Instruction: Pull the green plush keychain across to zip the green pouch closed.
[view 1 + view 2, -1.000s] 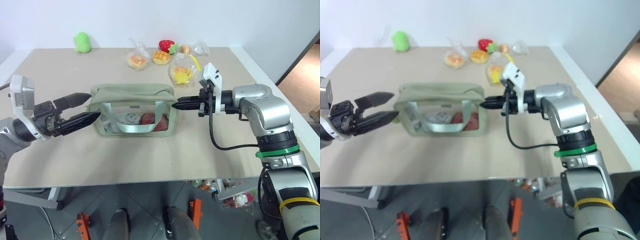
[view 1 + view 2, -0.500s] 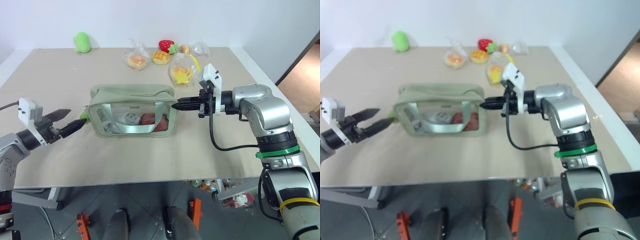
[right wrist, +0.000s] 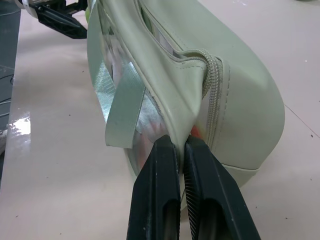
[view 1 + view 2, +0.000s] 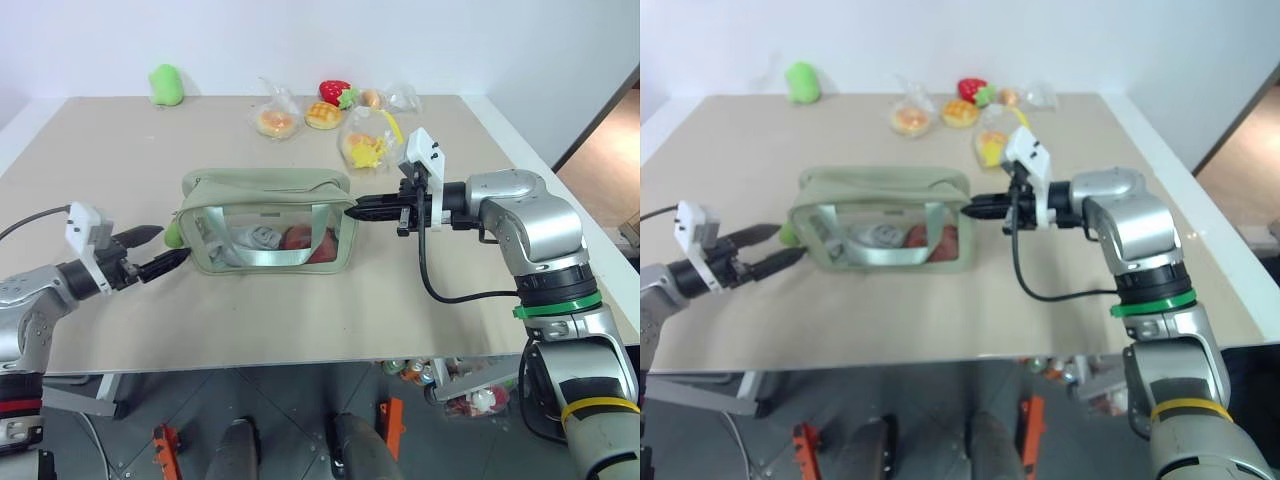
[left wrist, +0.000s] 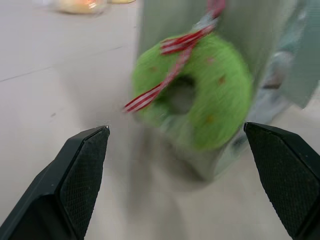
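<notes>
The green pouch (image 4: 268, 221) is seen standing upright near the middle of the table (image 4: 300, 320), with its clear front window and strap facing the camera. Its top zipper is seen partly open in the right wrist view. The green plush keychain (image 5: 195, 95), a ring-shaped plush with a red-and-white striped ribbon, hangs against the pouch's end wall at 9 o'clock of the pouch, low near the table surface.

The left gripper (image 4: 165, 250) is held at 9 o'clock of the pouch, its two black fingers spread wide apart and pointed at the keychain, which lies just ahead of the tips and is not touched.

The right gripper (image 4: 352, 211) is placed at 3 o'clock of the pouch, its fingers pressed together and pinched on the fabric at the pouch's end seam, just below the zipper's end.

Small clear bags of toy food (image 4: 322, 114) and a plain light-green plush (image 4: 164, 84) are found at 12 o'clock, well apart from the pouch.
</notes>
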`<action>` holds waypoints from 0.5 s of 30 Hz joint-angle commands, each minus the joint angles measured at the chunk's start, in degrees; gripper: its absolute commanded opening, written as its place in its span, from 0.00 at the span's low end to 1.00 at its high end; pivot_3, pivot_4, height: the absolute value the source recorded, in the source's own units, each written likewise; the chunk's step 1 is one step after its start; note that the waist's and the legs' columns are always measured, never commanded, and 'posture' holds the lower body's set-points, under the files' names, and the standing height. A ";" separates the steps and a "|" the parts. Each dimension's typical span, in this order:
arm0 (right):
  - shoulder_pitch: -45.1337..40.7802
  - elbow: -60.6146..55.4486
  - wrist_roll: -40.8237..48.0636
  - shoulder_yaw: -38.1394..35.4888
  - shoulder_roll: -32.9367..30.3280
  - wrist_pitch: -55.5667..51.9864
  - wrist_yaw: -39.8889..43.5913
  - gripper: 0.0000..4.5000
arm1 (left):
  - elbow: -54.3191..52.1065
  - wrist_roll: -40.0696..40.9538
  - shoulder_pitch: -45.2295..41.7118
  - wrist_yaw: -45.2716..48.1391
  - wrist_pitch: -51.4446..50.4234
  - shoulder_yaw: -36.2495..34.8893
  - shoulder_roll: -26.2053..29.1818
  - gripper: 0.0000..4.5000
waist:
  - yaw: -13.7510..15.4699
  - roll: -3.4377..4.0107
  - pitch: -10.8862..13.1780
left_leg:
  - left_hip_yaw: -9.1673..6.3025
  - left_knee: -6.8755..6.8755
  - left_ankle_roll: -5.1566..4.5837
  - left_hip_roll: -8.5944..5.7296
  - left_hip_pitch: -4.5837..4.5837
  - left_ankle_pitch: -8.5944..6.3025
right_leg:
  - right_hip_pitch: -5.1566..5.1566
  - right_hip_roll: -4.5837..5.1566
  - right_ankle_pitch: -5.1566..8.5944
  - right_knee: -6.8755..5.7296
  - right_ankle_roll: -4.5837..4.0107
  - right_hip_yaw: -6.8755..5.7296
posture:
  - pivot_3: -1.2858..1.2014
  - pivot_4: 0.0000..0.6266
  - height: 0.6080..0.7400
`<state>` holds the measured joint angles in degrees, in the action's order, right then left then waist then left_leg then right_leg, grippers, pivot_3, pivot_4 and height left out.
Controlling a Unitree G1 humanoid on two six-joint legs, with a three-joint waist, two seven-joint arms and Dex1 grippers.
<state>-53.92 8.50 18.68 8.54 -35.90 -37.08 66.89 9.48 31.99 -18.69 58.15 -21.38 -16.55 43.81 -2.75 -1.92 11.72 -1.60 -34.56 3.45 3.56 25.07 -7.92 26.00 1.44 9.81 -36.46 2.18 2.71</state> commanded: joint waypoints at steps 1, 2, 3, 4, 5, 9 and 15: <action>-0.51 -1.54 0.34 -1.27 -0.57 -0.09 -0.56 0.02 | -2.34 0.37 -0.89 0.95 -0.03 -0.37 0.69 1.00 | -0.02 0.00 0.00 | 0.01 0.00 0.00 0.00 0.00 0.00 | 0.00 0.00 0.00 0.00 0.00 0.01 | 0.52 0.24 1.00; -0.51 -1.49 0.32 -1.28 -0.56 -0.09 -0.62 0.02 | -2.16 0.26 -1.05 0.84 0.02 -0.34 0.66 1.00 | -0.03 0.00 0.00 | 0.01 0.00 0.00 0.00 0.00 0.00 | 0.00 0.00 0.00 0.00 0.00 0.01 | 0.52 0.24 1.00; -0.53 -1.40 0.31 -1.28 -0.54 -0.11 -0.68 0.01 | -1.74 0.16 -1.42 0.42 -0.14 -0.44 0.59 0.94 | -0.03 0.00 0.00 | 0.01 0.01 0.00 0.00 0.00 0.00 | 0.01 0.00 0.00 0.00 0.00 0.01 | 0.52 0.24 1.00; -0.49 -1.35 0.27 -1.25 -0.55 -0.10 -0.74 0.00 | -1.36 0.56 -1.84 0.10 -0.70 -0.83 0.48 0.88 | -0.01 0.00 0.00 | 0.01 0.01 0.00 0.00 0.00 0.00 | 0.01 0.00 0.00 0.00 0.00 0.00 | 0.52 0.24 1.00; -0.47 -1.30 0.26 -1.22 -0.56 -0.08 -0.78 0.00 | -1.32 1.09 -2.05 0.15 -1.09 -1.23 0.44 0.80 | -0.01 0.00 0.00 | 0.00 0.01 0.00 0.00 0.00 0.00 | 0.01 0.00 0.00 -0.01 0.00 0.00 | 0.52 0.24 1.00; -0.50 -1.41 0.40 -1.16 -0.61 -0.29 -0.87 0.00 | -2.46 3.25 -1.65 1.05 -3.18 -2.59 0.87 0.50 | -0.01 0.00 0.00 | 0.01 -0.01 0.00 -0.01 0.00 0.00 | -0.01 0.00 -0.01 -0.01 0.02 0.03 | 0.52 0.24 1.00; -0.88 -0.94 0.35 -1.02 -0.49 -0.20 -0.71 0.00 | -2.24 5.03 -0.81 1.75 -5.03 -4.48 2.08 0.05 | -0.04 0.00 0.00 | 0.00 -0.01 0.00 0.00 -0.01 0.00 | 0.00 -0.01 -0.01 -0.02 0.03 0.03 | 0.52 0.24 1.00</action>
<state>-53.92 8.51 18.74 8.54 -35.80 -37.55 66.12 8.35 35.77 -19.58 59.56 -25.84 -17.94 43.99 -2.78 -1.92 11.72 -1.59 -34.57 3.44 3.56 25.06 -7.92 26.00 1.42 9.80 -36.48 2.21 2.75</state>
